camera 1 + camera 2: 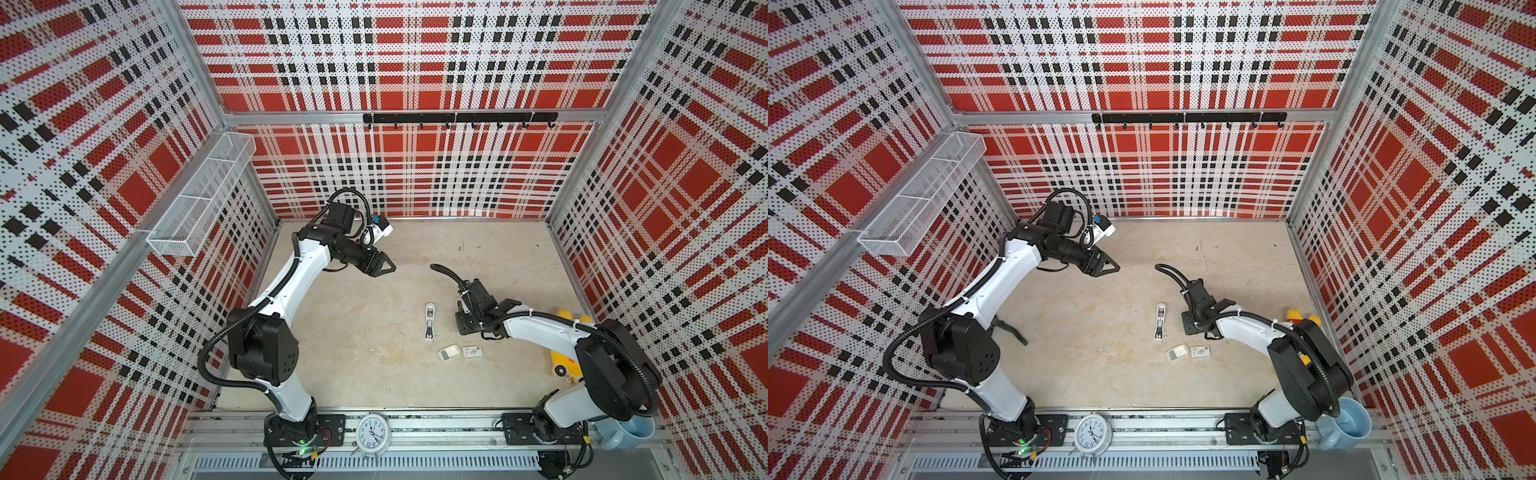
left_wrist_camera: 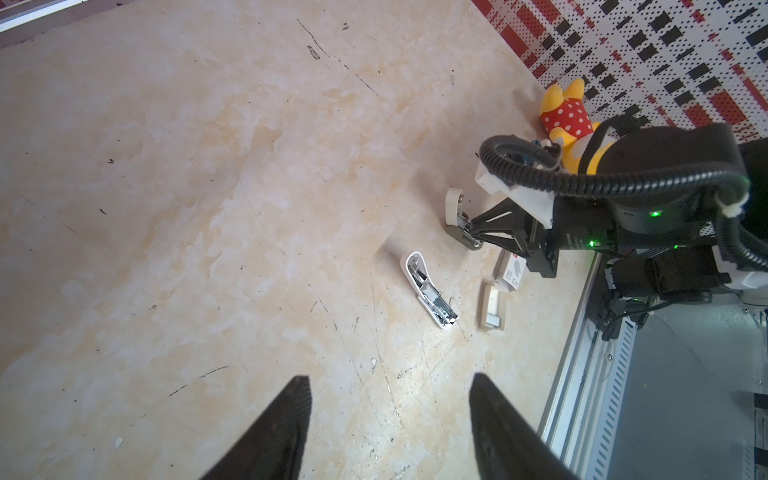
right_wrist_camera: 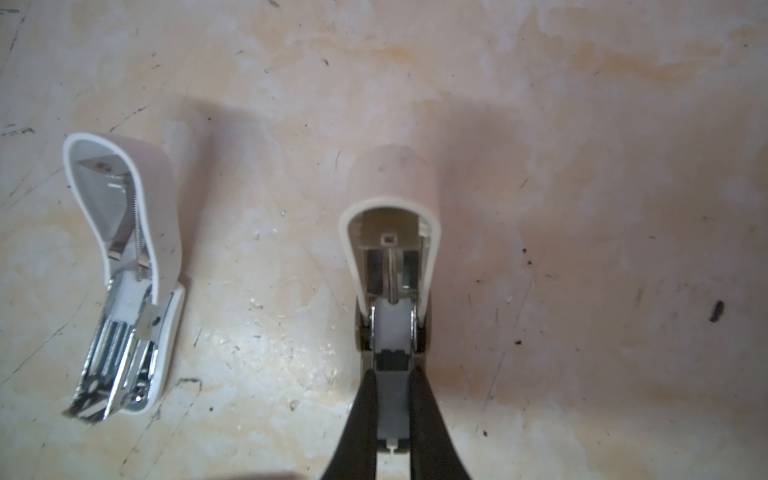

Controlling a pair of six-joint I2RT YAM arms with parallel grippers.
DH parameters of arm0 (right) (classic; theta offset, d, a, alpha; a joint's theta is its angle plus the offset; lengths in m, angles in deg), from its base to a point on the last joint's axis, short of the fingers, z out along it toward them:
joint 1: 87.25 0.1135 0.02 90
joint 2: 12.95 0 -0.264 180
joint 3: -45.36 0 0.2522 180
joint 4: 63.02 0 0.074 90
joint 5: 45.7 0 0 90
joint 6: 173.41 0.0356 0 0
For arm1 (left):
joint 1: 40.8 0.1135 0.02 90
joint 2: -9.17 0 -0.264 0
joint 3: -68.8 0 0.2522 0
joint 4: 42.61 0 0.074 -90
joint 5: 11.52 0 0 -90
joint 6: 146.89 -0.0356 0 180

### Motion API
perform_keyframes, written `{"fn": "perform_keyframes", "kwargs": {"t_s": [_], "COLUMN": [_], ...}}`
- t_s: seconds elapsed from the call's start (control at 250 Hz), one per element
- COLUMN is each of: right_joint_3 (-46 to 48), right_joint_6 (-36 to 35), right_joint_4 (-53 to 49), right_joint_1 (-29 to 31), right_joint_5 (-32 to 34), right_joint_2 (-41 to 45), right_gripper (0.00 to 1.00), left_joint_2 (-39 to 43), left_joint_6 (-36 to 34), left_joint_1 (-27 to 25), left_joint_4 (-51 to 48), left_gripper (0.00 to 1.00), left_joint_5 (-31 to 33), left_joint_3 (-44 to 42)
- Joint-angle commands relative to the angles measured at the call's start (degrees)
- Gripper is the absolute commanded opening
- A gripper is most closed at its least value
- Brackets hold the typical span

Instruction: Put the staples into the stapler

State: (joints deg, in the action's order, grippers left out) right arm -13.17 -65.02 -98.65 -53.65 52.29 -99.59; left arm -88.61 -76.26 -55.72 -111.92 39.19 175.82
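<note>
A white stapler (image 1: 430,320) (image 1: 1160,321) (image 2: 430,291) (image 3: 124,270) lies opened out flat on the table, its metal channel facing up. My right gripper (image 3: 392,376) (image 2: 471,235) is shut on a grey strip of staples in the channel of a second, beige stapler (image 3: 390,266) (image 2: 457,220) just right of it, whose lid stands swung up. More staples (image 1: 448,354) (image 2: 494,320) lie as a grey strip in a small white cardboard tray (image 1: 1177,352) nearer the front. My left gripper (image 1: 392,269) (image 2: 390,378) hangs open and empty above the table's back left, far from both staplers.
A printed box sleeve (image 1: 472,352) (image 2: 511,272) lies beside the tray. A yellow plush in a red dotted dress (image 2: 567,114) sits by the right wall. A clock (image 1: 372,432) and a blue mug (image 1: 631,432) stand on the front rail. A wire basket (image 1: 199,199) hangs on the left wall.
</note>
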Motion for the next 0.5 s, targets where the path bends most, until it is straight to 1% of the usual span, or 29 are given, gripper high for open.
{"fn": "perform_keyframes", "kwargs": {"t_s": [0.0, 0.496], "right_joint_3": [0.70, 0.92], "right_joint_6": [0.42, 0.68], "right_joint_4": [1.96, 2.44], "right_joint_1": [-0.23, -0.24], "right_joint_5": [0.24, 0.01], "right_joint_2": [-0.47, -1.79], "right_gripper": [0.13, 0.13], "left_joint_2": [0.33, 0.39], "left_joint_6": [0.06, -0.14], "left_joint_1": [0.50, 0.46], "left_joint_4": [-0.61, -0.55], "left_gripper": [0.64, 0.64], "left_joint_5": [-1.23, -1.17], "left_joint_3": [0.60, 0.23]}}
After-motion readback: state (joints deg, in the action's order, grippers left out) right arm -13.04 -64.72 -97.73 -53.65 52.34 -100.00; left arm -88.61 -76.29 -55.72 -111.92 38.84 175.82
